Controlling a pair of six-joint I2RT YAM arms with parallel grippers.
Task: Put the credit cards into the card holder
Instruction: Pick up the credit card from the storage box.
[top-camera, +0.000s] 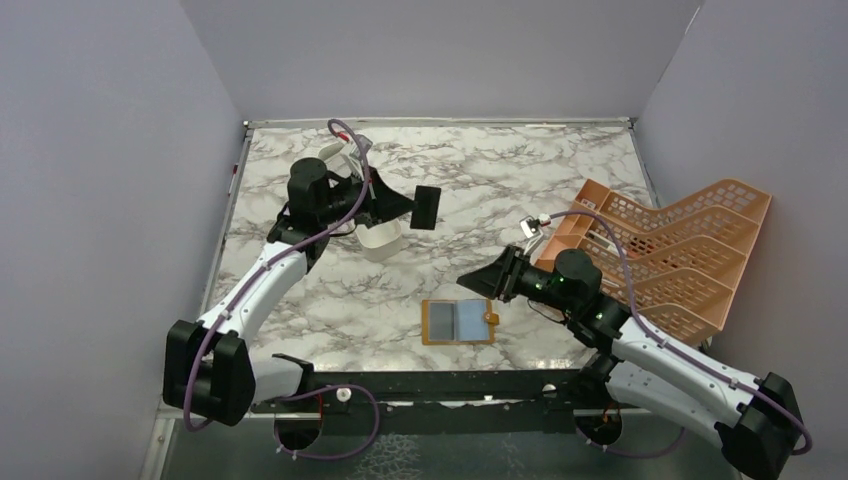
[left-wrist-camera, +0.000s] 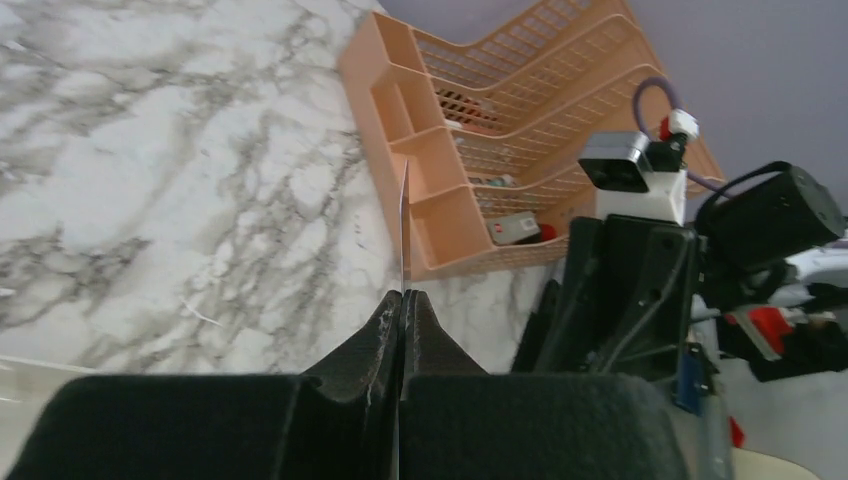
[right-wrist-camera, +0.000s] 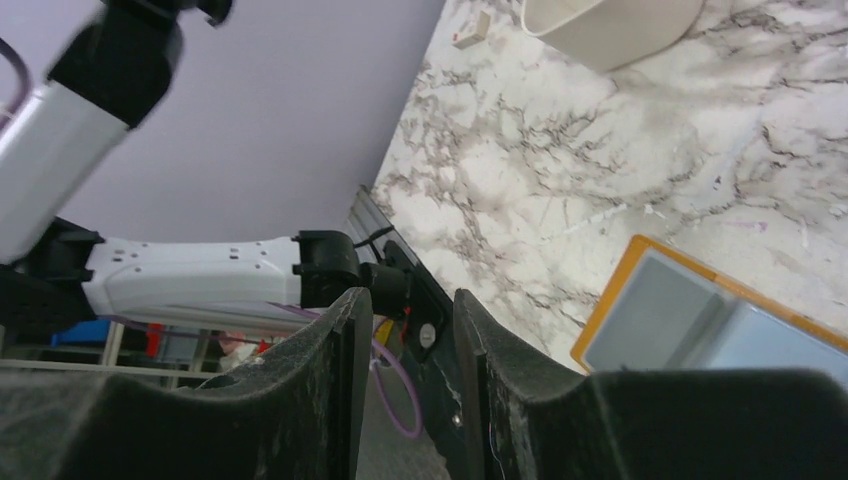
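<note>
Closest to the arm bases, the card holder (top-camera: 459, 342) lies opened flat on the surface (top-camera: 500, 180), its long axis running left to right. A grey card (top-camera: 441, 320) sits on its left panel and a pale blue card (top-camera: 470, 319) on its right panel, side by side. How deep either one sits in a pocket I cannot tell.

Just beyond the holder's far edge hovers the right claw (top-camera: 470, 283), jaws apart with nothing between them. Its wrist view looks down on the holder's orange corner. This is the nearer arm to the holder by a good way.

Farther back and to the left, the left claw (top-camera: 408, 205) is pinched tight on a black card (top-camera: 427, 207), held off the surface by one edge with its long side roughly upright. The holder lies nearward and slightly right of this card, so the card must travel toward the bases and tip flat, I judge.

Under that arm sits a white tray (top-camera: 381, 240), contents hidden. At far right the orange rack (top-camera: 680, 250) holds a small item too unclear to name
</note>
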